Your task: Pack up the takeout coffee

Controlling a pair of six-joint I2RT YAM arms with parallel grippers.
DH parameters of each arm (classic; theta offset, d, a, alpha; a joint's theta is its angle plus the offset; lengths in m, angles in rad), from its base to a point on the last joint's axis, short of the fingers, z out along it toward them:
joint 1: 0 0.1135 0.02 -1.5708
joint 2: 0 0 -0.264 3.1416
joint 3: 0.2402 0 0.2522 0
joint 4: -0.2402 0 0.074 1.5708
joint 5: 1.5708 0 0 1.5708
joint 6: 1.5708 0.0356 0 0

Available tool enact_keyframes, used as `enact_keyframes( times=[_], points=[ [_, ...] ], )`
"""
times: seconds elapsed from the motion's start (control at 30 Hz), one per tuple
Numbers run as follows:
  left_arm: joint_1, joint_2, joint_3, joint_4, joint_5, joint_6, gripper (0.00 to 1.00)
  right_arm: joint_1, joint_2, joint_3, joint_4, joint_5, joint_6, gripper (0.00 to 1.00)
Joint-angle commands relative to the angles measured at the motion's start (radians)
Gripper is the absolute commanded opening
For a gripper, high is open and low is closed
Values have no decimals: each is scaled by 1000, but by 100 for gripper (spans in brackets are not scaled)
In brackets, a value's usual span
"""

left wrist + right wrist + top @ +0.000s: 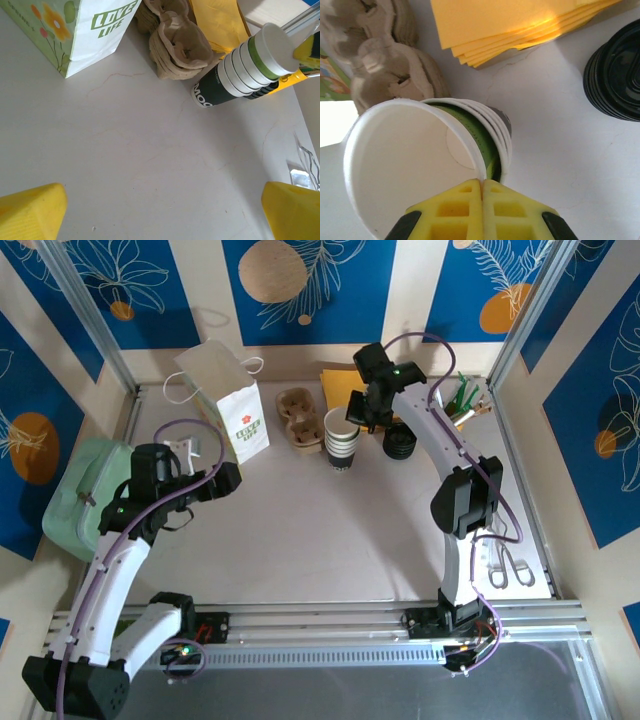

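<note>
A stack of lidless paper cups (341,440) stands at the back middle of the table. My right gripper (481,182) is shut on the near rim of the top cup (405,160), one yellow finger inside the wall and one outside. That top cup (272,42) sits raised and tilted out of the stack (240,75), so its green wall shows. A pile of black lids (400,442) lies just right of the stack. The takeout coffee things are in view. My left gripper (232,480) hangs open over bare table, its yellow fingers (30,212) wide apart with nothing between them.
A white paper bag (235,410) stands at the back left, with pulp cup carriers (300,418) between it and the cups. Yellow napkins (340,385) lie behind the cups. A pale green container (85,495) sits at the left edge and scissors (510,565) at the right.
</note>
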Motion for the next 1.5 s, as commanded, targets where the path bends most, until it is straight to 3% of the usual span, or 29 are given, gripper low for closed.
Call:
enact_keyframes(
  times=[0.0,0.53,0.8,0.97,1.47],
  points=[
    [-6,-22,22,-9,-11,21,99,15,-15,73,-50,-24,-13,3],
    [-5,-42,48,-42,-30,6,99,28,-113,370,-213,-46,-48,4],
    [-4,-48,55,-61,-34,4,99,35,-233,365,-244,-110,-63,3],
    [-5,-49,55,-69,-43,12,99,51,-353,230,-244,-133,-78,3],
    [-5,-28,38,-69,-46,12,99,101,-788,-463,-14,-75,-75,1]
  ],
)
